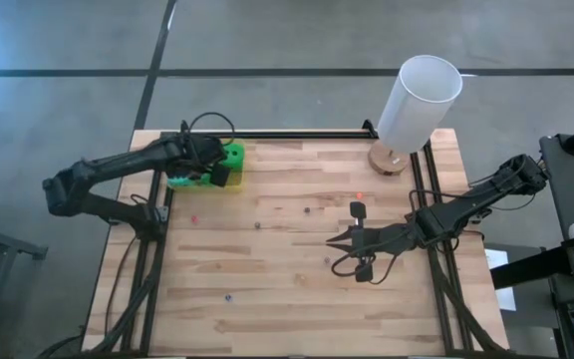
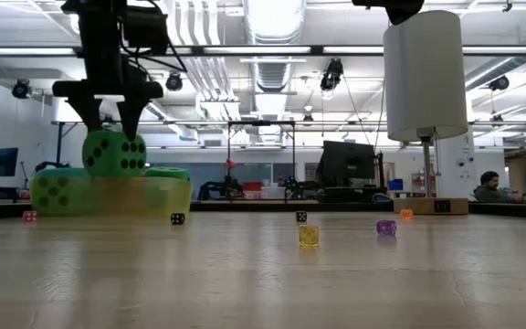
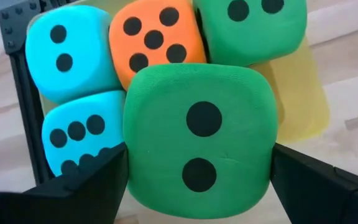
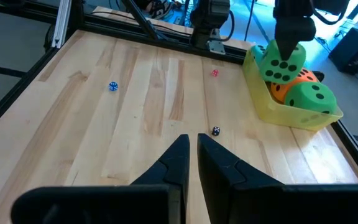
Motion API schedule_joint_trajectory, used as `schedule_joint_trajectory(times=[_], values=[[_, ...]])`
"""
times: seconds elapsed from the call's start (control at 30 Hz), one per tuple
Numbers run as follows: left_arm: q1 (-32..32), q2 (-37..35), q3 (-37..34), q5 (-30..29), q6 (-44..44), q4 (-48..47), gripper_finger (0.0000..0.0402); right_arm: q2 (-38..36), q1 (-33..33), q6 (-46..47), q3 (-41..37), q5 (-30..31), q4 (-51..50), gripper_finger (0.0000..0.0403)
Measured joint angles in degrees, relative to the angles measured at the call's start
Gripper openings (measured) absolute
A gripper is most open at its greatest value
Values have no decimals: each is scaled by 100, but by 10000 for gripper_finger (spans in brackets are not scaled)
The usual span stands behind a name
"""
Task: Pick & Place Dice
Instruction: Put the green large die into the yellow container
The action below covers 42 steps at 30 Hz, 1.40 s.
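green die [image 3: 197, 140] with two black pips, clamped in left gripper [image 3: 197, 180] above yellow tray [image 4: 272, 109].

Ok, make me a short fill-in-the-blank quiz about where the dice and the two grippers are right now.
1. The left gripper holds a ____ die between its fingers.
2. That die is above the yellow ____, where the other big dice lie.
3. Between the teal dice and the second green one lies a die coloured ____.
4. The right gripper waits over the table with its fingers nearly ____.

Missing words: green; tray; orange; shut
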Motion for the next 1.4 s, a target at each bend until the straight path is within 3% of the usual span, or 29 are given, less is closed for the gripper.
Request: schedule_joint_trajectory(times=[0.8,1.4], values=[[146,0,-151,-269,-885,118,362,0,-1,0,0,0,0,28],[146,0,-336,-507,-895,358,362,0,0,0,0,0,0,28]])
